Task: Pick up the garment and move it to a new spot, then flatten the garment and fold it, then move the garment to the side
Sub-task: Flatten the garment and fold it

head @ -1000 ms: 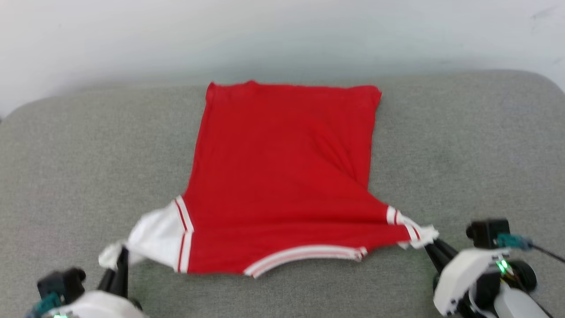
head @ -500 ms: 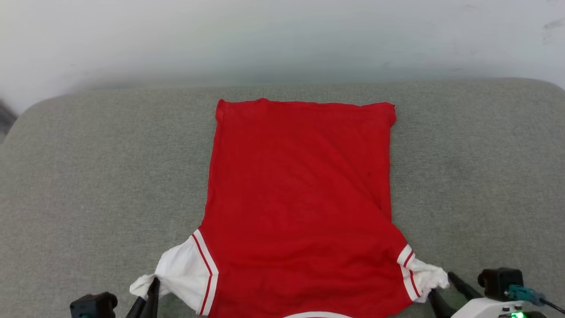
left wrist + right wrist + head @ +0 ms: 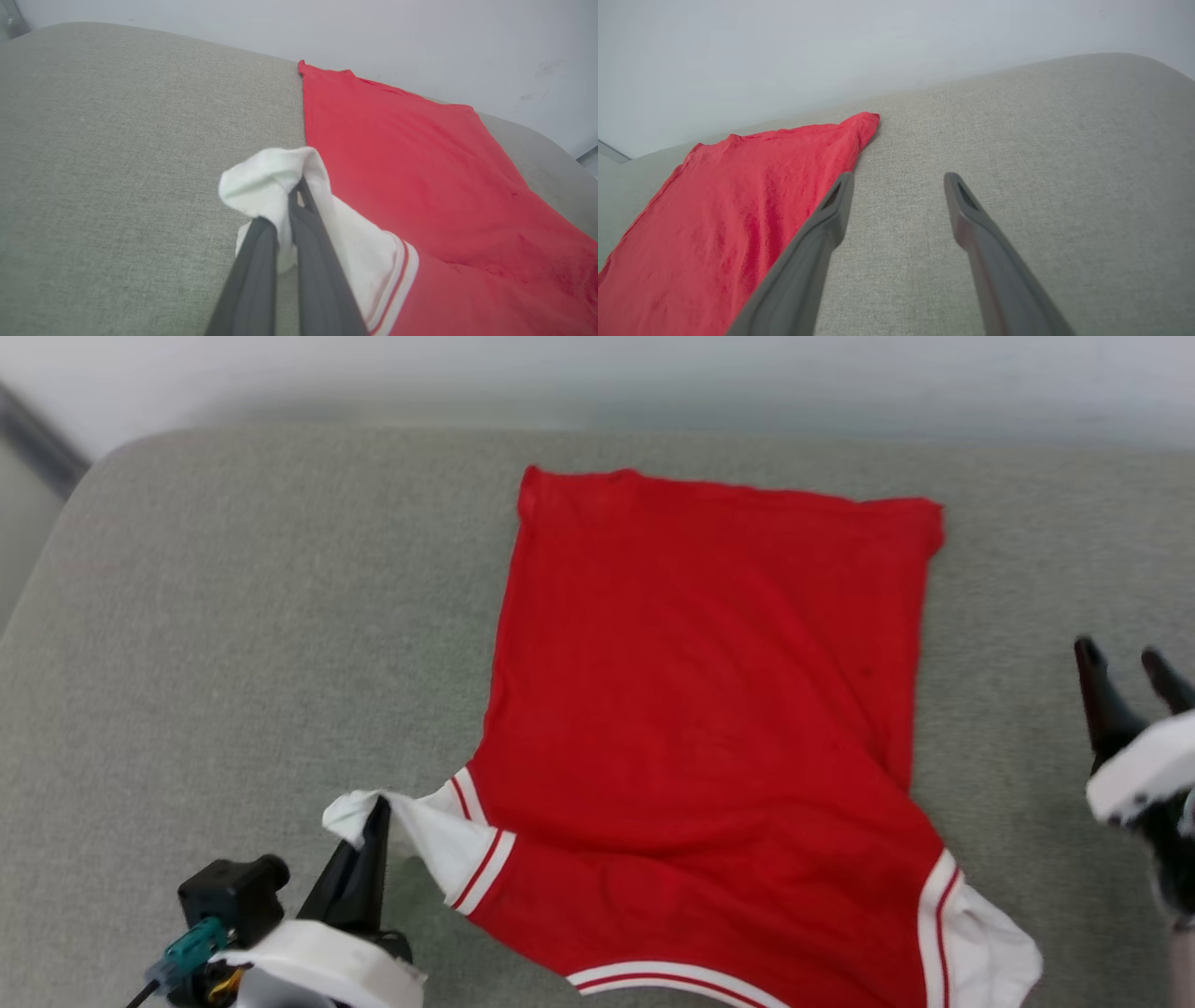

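PrimeBot's left gripper (image 3: 377,808) is showing two long, dark, tapering fingers (image 3: 254,280) set in a white wrist shell (image 3: 317,961). Beside the shell, a black camera block (image 3: 231,894) is carrying a teal connector (image 3: 191,941) and a thin dark cable (image 3: 140,997). The right gripper (image 3: 1118,651) is wearing a matching white casing (image 3: 1139,770), its grey fingertips (image 3: 959,191) showing narrow slots.

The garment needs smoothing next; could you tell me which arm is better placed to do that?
Right, probably: the left gripper is shut on the garment at its white sleeve, while the right gripper hangs open beside it, holding nothing.
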### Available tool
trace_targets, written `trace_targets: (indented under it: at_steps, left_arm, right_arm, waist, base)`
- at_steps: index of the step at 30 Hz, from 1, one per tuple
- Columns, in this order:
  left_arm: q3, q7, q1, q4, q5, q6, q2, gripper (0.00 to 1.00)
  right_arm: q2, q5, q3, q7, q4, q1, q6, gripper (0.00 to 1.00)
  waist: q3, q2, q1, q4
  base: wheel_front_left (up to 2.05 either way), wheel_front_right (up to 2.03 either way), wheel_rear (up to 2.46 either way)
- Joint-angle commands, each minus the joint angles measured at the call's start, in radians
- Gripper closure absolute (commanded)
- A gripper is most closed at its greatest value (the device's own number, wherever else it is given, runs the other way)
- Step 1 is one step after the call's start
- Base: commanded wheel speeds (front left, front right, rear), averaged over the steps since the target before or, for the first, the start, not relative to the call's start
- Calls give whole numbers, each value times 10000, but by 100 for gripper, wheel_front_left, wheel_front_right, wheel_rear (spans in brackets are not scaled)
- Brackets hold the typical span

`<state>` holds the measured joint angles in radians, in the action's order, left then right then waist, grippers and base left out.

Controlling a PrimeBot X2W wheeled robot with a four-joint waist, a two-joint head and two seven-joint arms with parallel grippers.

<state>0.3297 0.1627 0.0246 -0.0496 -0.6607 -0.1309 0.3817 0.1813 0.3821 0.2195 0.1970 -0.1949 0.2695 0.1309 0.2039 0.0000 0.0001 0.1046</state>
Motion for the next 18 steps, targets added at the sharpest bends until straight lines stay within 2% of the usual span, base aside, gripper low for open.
trace_targets:
  at_steps: [1,6,10,12,18]
  left_arm:
    - [82,119,-373,-61,99,106,-110,100]
    - [421,348,-1134,-138,245,430,-501,100]
    - [578,542,-1523,-51,214,674,-787,100]
    - [606,645,-1720,53,120,895,-955,100]
    - [670,816,-2172,384,207,1178,-1201,100]
  right_arm:
    - [375,33,-52,618,-475,985,-3,0]
    - [1252,32,-182,2813,-1974,3470,-3,0]
    - [1666,-367,-253,4485,-2812,5247,-3,0]
    - [1722,-649,-218,5136,-3140,5939,-3,0]
    - [1585,-1575,-43,6034,-3788,6967,-3,0]
  waist:
    - [719,0,-1,602]
    - [1622,0,-1,1329]
    - [2301,0,-1,1735]
    - [2639,0,-1,1946]
    - [3279,0,-1,2352]
  base:
    - [0,0,0]
    - [0,0,0]
    - [0,0,0]
    - [0,0,0]
    - [0,0,0]
